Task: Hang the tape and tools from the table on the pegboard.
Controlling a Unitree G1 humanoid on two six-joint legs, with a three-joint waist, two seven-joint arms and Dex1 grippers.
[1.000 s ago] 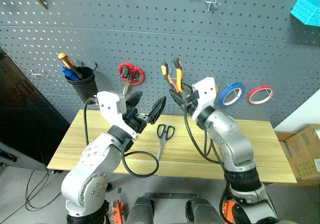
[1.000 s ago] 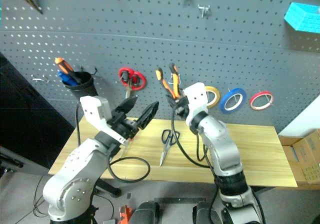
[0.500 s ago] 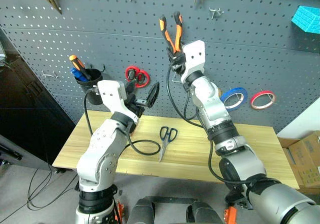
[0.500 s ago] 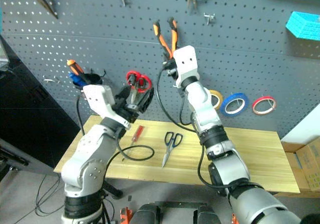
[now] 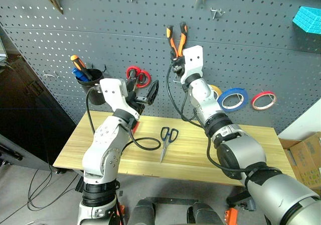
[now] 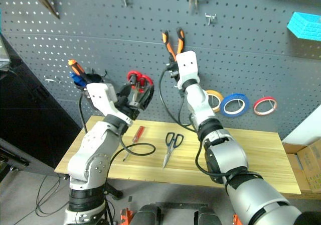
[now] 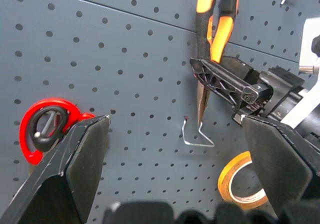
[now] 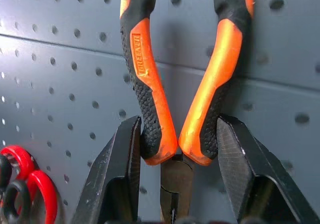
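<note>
Pliers (image 5: 176, 38) clamped handles-up in right gripper (image 8: 175, 149), fingers pressed on both orange-and-black handles near pivot, nose pointing down between them. Right arm extended up and forward, holding pliers against pegboard (image 5: 251, 49) just above bare wire hook (image 7: 197, 134). Left gripper (image 5: 143, 90) jaws wide apart, empty, raised toward pegboard beside red-handled scissors (image 5: 135, 76). Dark-handled scissors (image 5: 166, 139) lay on table (image 5: 261, 154) below both grippers. Blue tape (image 5: 232, 98) hung on pegboard, lower, to right gripper's right.
</note>
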